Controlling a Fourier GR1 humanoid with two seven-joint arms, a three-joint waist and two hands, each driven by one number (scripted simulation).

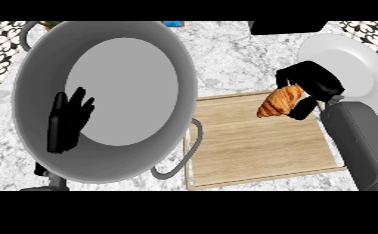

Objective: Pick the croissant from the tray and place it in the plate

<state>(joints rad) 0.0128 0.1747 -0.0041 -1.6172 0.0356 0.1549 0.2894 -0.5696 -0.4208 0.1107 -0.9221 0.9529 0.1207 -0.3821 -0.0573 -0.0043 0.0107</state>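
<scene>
Now my right hand (pixel 308 85) pinches the croissant (pixel 280 101) around its middle, above the tray (pixel 251 143). I think it is light, soft and flaky, so squeezing could crush it. My left hand (pixel 66 120) rests open, fingers spread.

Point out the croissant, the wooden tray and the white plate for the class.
croissant (pixel 279 102), head view: middle of its golden crust, held in the right hand (pixel 314 80).
wooden tray (pixel 258 145), head view: bare boards near its centre.
white plate (pixel 353 65), head view: its bare inner surface.
</scene>
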